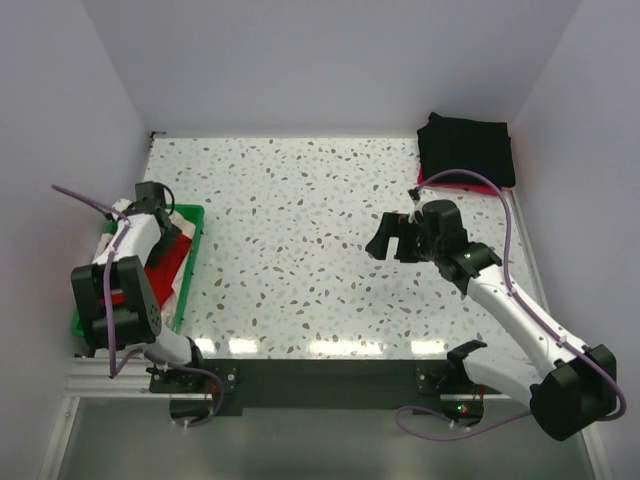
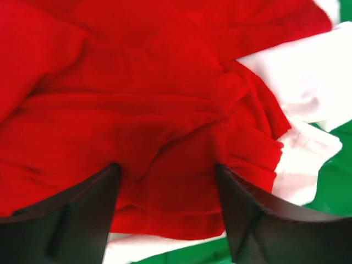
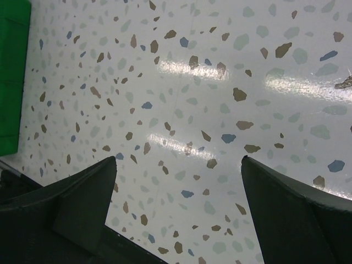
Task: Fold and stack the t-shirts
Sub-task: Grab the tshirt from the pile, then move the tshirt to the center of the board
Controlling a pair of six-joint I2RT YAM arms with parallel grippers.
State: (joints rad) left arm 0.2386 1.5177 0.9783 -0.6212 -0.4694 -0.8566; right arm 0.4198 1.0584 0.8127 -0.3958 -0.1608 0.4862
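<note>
A bright red t-shirt (image 1: 168,262) lies crumpled in the green basket (image 1: 193,262) at the left, with a white shirt (image 1: 186,283) beside it. In the left wrist view the red shirt (image 2: 137,99) fills the frame and the white shirt (image 2: 302,71) shows at the right. My left gripper (image 2: 168,181) is open, its fingers down on either side of a fold of red cloth. Black folded t-shirts (image 1: 465,148) are stacked at the far right corner. My right gripper (image 1: 392,238) is open and empty over the bare table (image 3: 181,99).
The green basket stands at the table's left edge; its corner shows in the right wrist view (image 3: 14,71). White walls close in the table at the back and both sides. A red edge shows under the black stack (image 1: 445,182).
</note>
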